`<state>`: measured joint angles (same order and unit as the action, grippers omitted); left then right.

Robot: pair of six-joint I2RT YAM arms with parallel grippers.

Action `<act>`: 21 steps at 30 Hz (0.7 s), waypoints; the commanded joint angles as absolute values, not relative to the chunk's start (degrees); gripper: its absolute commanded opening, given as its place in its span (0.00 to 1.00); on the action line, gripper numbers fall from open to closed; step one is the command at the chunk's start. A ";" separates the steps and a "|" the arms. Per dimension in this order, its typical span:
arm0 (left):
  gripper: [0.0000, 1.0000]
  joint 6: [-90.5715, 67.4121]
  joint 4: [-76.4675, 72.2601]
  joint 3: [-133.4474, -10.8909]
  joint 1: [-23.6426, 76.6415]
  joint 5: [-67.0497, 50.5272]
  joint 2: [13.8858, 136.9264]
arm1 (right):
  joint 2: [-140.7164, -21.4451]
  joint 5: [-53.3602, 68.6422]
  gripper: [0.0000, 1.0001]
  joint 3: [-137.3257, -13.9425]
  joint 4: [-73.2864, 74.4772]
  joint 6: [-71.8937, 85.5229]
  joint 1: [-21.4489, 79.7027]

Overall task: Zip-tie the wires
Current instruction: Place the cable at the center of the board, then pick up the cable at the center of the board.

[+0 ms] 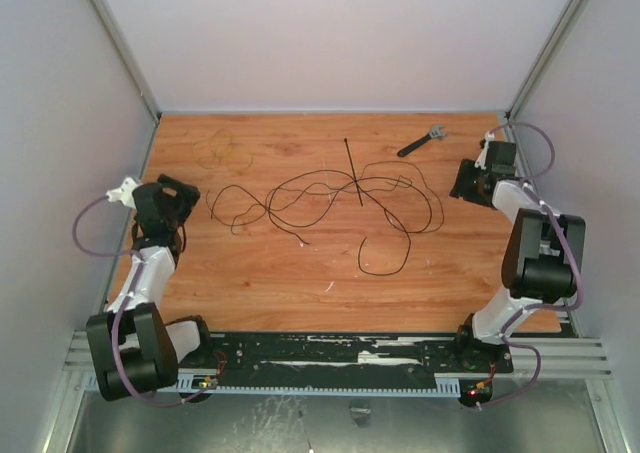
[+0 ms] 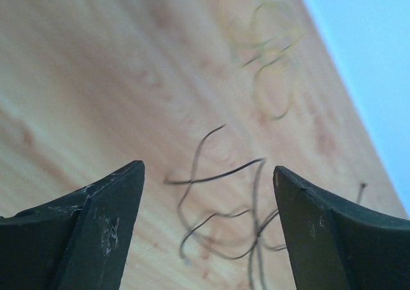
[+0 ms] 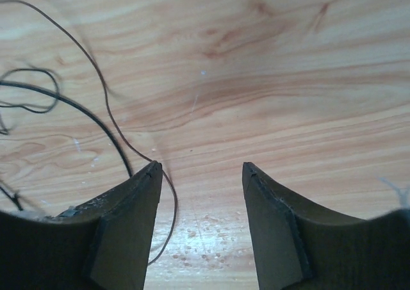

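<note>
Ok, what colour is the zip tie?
Black; the zip tie shows best in the top external view.

I am counting 1 zip tie (image 1: 353,173) lying on 1 table (image 1: 300,298), and 1 loose tangle of the wires (image 1: 318,185); how many separate strands are making it up, I cannot tell. 1 fainter, yellowish tangle of wire (image 1: 225,153) is lying far left, and 1 dark-handled tool (image 1: 421,141) far right. 2 arms are standing here, the left arm (image 1: 140,283) and the right arm (image 1: 530,258), carrying 1 gripper each: the left gripper (image 2: 208,171) and the right gripper (image 3: 202,168). Each is showing 2 fingers (image 2: 102,226), 4 altogether.
</note>
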<state>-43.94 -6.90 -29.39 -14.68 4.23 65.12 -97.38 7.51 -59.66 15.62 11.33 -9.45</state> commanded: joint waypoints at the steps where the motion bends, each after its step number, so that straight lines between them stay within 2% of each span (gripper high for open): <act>1: 0.89 -38.80 -5.49 -37.75 -15.08 5.45 61.85 | -92.15 8.37 0.56 -63.02 16.43 10.87 -9.15; 7: 0.92 -31.77 -0.19 -53.67 -15.04 -3.26 73.12 | -87.89 10.07 0.57 -63.18 15.34 11.63 -9.20; 14: 0.97 -25.64 8.72 -73.82 -14.61 -17.92 95.73 | -86.03 8.95 0.58 -62.05 15.60 10.38 -9.37; 21: 0.97 -20.63 16.26 -89.95 -13.87 -20.31 113.21 | -86.82 9.71 0.58 -61.76 15.85 9.76 -9.49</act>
<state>-25.50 9.58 -82.76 -14.26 -15.81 107.72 -86.89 9.26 -62.06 16.01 10.79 -9.45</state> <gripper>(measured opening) 0.971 0.582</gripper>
